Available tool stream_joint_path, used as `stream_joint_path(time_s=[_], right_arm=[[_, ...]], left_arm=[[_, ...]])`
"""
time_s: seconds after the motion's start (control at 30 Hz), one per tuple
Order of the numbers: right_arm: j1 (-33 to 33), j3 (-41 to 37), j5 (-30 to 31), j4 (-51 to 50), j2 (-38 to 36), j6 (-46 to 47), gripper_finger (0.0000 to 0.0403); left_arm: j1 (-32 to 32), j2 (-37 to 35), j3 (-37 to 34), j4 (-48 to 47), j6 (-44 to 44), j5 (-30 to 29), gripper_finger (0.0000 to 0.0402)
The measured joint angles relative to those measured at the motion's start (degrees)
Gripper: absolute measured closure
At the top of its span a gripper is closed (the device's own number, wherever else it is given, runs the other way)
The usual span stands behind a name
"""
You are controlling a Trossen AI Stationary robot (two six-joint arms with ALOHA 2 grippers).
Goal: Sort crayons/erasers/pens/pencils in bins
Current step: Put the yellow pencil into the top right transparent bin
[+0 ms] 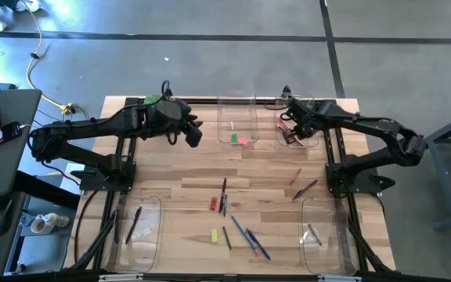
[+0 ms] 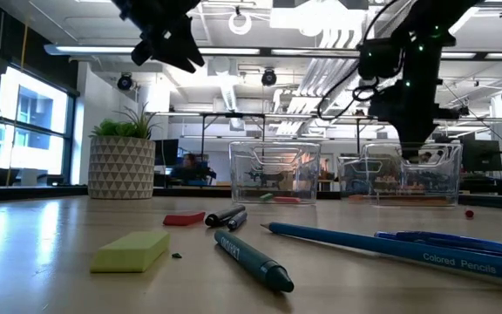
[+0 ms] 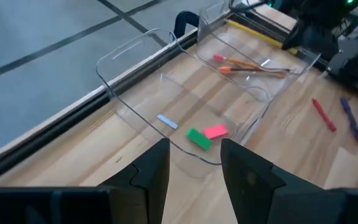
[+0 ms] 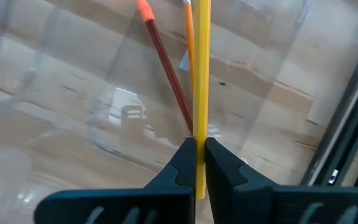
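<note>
My right gripper (image 4: 199, 163) is shut on a yellow pencil (image 4: 201, 74) over the far right clear bin (image 1: 300, 125), which holds an orange pencil (image 4: 188, 37) and a dark red one (image 4: 166, 68). My left gripper (image 3: 194, 168) is open and empty. It hangs above the table just left of the far middle bin (image 1: 237, 125). A green eraser (image 3: 197, 138) and a pink eraser (image 3: 215, 131) lie flat on that bin's floor. A red eraser (image 1: 213, 204) and a yellow-green eraser (image 1: 214, 235) lie on the table. My right gripper pinches the yellow pencil's shaft (image 4: 200, 134) between its two fingers, coming from above. The pencil runs out past the fingertips over the bin floor. Its far end leaves the wrist view, and whether it rests on the bin cannot be told.
Dark pens (image 1: 224, 196), blue pencils (image 1: 250, 237), a red stick (image 1: 295, 176) and a purple pen (image 1: 305, 188) lie loose mid-table. Two more clear bins stand at the near left (image 1: 135, 227) and the near right (image 1: 319, 235). A potted plant (image 2: 122, 161) stands on the table at the far left.
</note>
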Motion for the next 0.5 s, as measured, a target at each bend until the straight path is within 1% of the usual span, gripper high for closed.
stream_joint_path(time_s=[0.2,0.37,0.5], right_arm=[[-1.2,-3.9,-0.2,2.8,0.0,-1.4,0.0402],[-2.0,-6.6,-1.8,5.2,0.0,-2.8,0.0402],[-2.1,-7.1,-1.8,5.6,0.0,-2.8,0.0402]], left_arm=[[-3.1,0.9,0.0,0.0,-3.5,-2.8,0.0271],[-5.6,3.6,0.0,0.0,-6.5,-3.0,0.0271],[-8.0,6.6,0.0,0.0,-9.0,-2.8,0.0271]])
